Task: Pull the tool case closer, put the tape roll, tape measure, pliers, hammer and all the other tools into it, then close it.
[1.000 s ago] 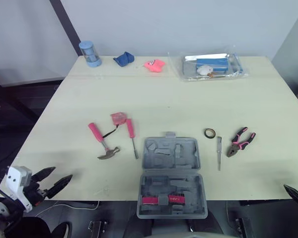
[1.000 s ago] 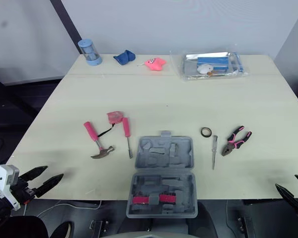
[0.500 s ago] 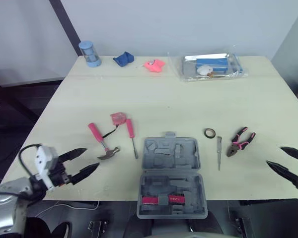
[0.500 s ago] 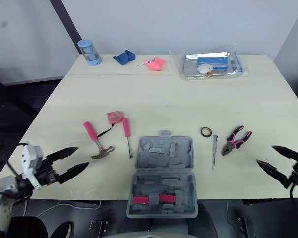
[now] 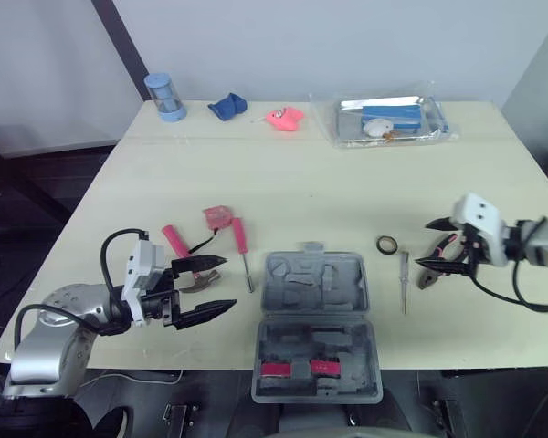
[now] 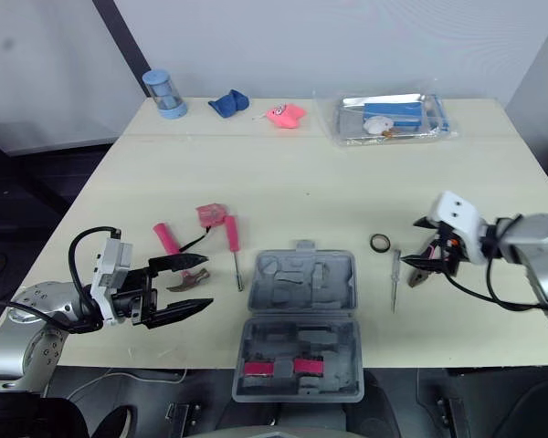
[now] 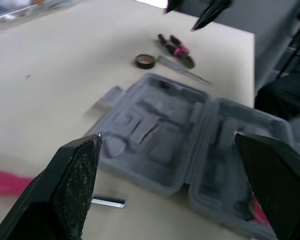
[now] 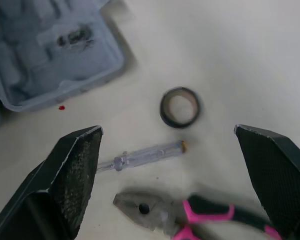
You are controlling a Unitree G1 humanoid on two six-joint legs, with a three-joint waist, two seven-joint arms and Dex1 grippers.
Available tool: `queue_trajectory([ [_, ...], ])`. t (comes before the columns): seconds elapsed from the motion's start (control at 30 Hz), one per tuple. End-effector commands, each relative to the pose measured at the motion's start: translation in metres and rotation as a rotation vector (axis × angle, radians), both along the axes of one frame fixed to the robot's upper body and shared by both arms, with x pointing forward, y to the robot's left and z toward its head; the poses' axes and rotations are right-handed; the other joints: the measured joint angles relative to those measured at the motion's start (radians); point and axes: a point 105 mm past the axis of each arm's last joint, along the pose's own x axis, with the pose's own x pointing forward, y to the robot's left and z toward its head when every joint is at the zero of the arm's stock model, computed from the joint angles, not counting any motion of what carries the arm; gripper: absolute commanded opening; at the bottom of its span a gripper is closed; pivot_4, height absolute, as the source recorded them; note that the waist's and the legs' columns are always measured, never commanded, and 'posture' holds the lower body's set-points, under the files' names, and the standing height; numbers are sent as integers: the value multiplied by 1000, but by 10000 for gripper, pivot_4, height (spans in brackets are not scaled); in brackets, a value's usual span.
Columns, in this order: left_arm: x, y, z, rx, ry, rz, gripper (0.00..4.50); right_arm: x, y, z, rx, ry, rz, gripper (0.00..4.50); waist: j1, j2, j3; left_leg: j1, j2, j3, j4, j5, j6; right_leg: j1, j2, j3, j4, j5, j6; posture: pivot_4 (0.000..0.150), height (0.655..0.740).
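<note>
My right end effector [image 5: 422, 245] hangs with fingers apart over the pliers [image 8: 190, 215]. They lie slantwise near the worktop's right edge, nose toward the tool case [image 5: 315, 324]. The case sits open at the middle of the near edge, with the tape roll [image 5: 386, 245] between it and the pliers. My left end effector [image 5: 228, 283], also apart, points at the case's left wall, with the hammer [image 5: 175, 245] just beside it.
</note>
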Motion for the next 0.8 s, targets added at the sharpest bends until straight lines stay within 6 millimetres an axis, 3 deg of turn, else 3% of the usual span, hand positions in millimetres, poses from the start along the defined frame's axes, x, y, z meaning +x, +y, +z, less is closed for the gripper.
queue_trajectory([
  [0.03,-2,-6,12,-13,-34,-44,45000,7,0,-8,-115,10,34,44531,2,0,0,-1,0,0,0,0,0,-1,0,0,0,0,0,1500,7400],
  [0.33,-8,-14,14,8,-36,-105,45000,31,19,-15,-268,22,130,44531,-7,0,0,-1,0,0,0,0,0,-3,0,0,2,0,0,1500,7400],
  [0.8,-9,-18,15,5,-51,-120,45000,33,30,-30,-359,90,183,44531,-6,0,1,-1,0,0,0,0,0,-3,0,0,2,0,0,1500,7400],
])
